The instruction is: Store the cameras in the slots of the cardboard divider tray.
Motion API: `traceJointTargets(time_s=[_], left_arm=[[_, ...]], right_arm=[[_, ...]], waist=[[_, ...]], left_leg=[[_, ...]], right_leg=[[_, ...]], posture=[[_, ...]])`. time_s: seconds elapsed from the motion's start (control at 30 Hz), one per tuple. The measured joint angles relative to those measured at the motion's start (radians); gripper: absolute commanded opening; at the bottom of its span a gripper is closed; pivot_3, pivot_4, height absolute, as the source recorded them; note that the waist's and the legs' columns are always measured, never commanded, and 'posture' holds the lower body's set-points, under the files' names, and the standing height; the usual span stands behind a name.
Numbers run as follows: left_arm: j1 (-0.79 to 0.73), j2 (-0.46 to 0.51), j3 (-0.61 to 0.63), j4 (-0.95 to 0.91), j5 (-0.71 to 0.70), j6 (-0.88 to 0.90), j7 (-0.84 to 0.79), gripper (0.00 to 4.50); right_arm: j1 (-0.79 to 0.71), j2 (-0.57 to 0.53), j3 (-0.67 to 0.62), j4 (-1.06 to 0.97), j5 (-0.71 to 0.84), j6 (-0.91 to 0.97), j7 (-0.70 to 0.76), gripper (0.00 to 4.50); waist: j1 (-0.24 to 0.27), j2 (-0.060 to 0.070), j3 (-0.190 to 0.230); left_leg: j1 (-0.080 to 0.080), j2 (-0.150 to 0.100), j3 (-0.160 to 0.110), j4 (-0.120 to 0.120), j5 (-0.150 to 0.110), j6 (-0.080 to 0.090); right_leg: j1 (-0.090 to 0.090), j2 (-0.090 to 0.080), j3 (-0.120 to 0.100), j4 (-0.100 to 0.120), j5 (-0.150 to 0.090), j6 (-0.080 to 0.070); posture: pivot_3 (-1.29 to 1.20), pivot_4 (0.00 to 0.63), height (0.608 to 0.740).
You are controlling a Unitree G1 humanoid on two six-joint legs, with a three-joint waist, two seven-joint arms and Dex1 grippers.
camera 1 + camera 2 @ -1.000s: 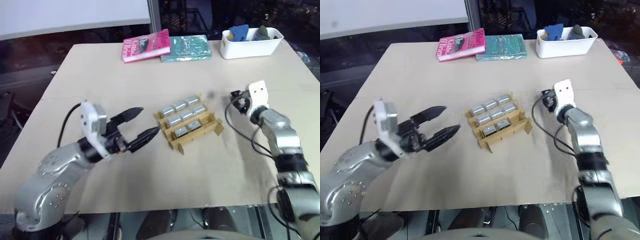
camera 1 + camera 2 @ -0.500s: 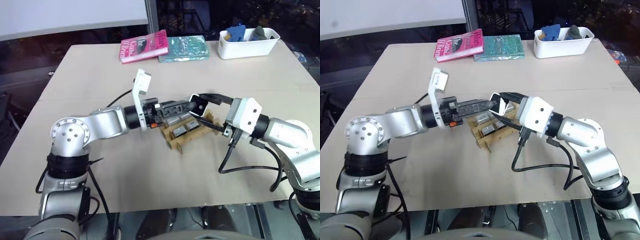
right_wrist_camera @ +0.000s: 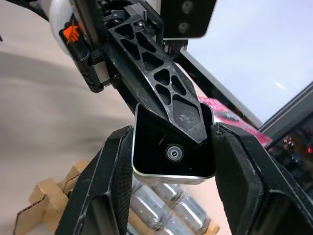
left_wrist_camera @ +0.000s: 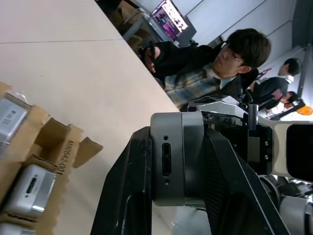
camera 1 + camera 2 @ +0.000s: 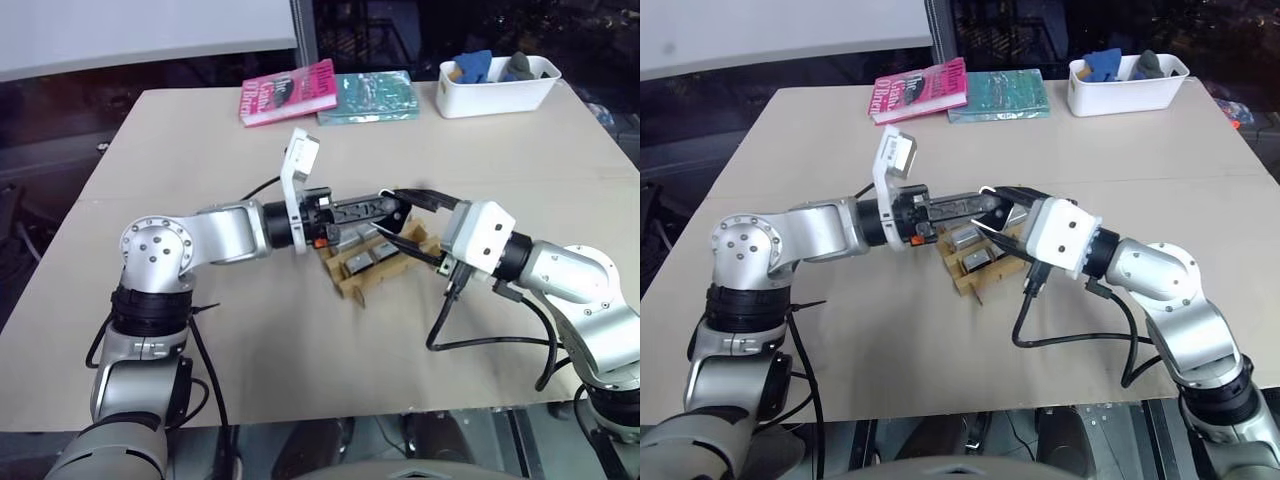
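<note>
Part of the tray (image 5: 385, 262) is hidden behind both grippers, so its nearest slots cannot be counted.

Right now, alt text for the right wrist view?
A camera, black lens face toward the viewer, is gripped between the right claw's two black fingers while the left claw clamps it from above. Below it, the cardboard divider tray holds more silver cameras.

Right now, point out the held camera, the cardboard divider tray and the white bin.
held camera (image 3: 173, 152), right wrist view, black lens face.
cardboard divider tray (image 5: 352, 285), left eye view, near front strip.
white bin (image 5: 497, 97), left eye view, front wall.
</note>
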State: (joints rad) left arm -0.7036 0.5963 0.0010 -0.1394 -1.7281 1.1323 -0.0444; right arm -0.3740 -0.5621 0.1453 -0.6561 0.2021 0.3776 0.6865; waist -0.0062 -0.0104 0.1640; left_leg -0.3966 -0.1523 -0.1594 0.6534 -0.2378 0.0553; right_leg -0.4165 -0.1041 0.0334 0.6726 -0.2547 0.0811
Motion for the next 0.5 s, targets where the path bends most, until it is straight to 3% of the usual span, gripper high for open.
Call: traceJointTargets(time_s=[0.17,0.3,0.5], left_arm=[[0.007,0.000,-0.011,-0.034,0.098,-0.010,-0.055,0.75],[0.063,0.065,0.051,-0.038,0.258,-0.047,-0.120,0.75],[0.078,0.043,0.073,-0.049,0.333,-0.060,-0.176,0.75]], right_arm=[[-0.004,0.006,-0.060,0.079,0.161,0.029,0.078,1.88],[-0.020,-0.144,-0.343,0.445,0.335,0.004,0.299,1.88],[-0.069,-0.173,-0.347,0.590,0.354,-0.056,0.439,1.88]], waist=[[0.002,0.000,0.000],[0.010,0.000,0.001],[0.000,0.000,0.001]], left_leg=[[0.000,0.000,0.000,0.000,0.000,0.000],[0.000,0.000,0.000,-0.001,0.000,0.001],[-0.001,0.001,0.001,-0.002,0.000,0.001]], right_leg=[[0.001,0.000,0.001,-0.001,0.000,0.000],[0.001,0.000,0.001,-0.002,0.000,0.000],[0.000,0.000,0.004,-0.004,0.000,0.000]], posture=[[0.00,0.150,0.740],[0.00,0.150,0.740],[0.00,0.150,0.740]])
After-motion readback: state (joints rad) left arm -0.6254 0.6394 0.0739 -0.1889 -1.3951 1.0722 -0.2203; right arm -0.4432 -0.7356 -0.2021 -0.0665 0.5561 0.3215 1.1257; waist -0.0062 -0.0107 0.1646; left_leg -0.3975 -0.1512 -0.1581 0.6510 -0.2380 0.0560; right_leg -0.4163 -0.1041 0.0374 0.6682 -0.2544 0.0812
